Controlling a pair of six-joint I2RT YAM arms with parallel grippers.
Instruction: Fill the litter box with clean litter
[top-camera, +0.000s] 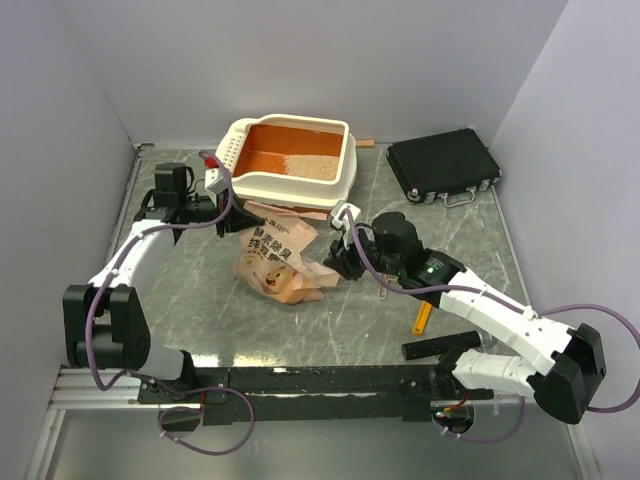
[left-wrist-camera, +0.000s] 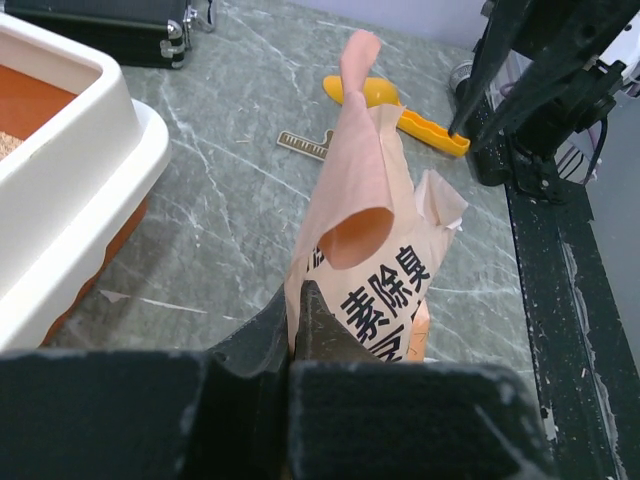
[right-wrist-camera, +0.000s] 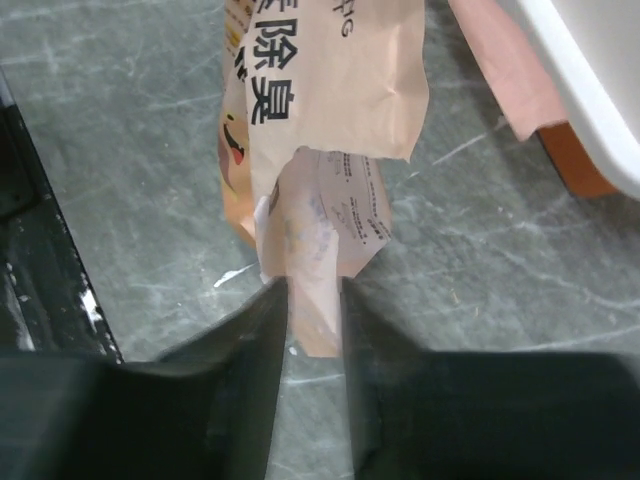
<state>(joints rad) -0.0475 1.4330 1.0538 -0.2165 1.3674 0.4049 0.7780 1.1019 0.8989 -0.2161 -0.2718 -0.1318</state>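
Far left of the top view, near 10 o'clock on the table (top-camera: 300, 335): left gripper (top-camera: 224, 212), reaching toward 3 o'clock, fingers (left-wrist-camera: 318, 325) pressed together with the upper edge of the paper bag (top-camera: 275, 262) pinched between them, as seen from the left wrist. Just right of that, at centre: the bag itself, crumpled, held up off the table with its long axis roughly from 12 to 6 o'clock, dark print across the middle, cartoon face toward the 6 o'clock end, a loose flap curling up in the left wrist view. Directly behind it, at 12 o'clock: the litter box (top-camera: 240, 132), flat on the table, long axis from 9 to 3 o'clock, slotted short side pointing to 9 o'clock, near long wall just beside the bag's top. Inside, clean litter (top-camera: 312, 166) in a pale tan patch over the 3 to 5 o'clock part of the floor, bare orange over the rest. Right of the bag, at about 3 o'clock from it: right gripper (top-camera: 338, 264), pointing toward 9 o'clock, fingers (right-wrist-camera: 268, 320) drawn close on either side of the bag's lower corner, paper filling the narrow gap between them. Farther right, toward 5 o'clock: a small orange-yellow scoop (top-camera: 423, 318), partly under the right arm. Far right, at 1 o'clock: a black case (top-camera: 443, 165), closed, well apart from the bag.
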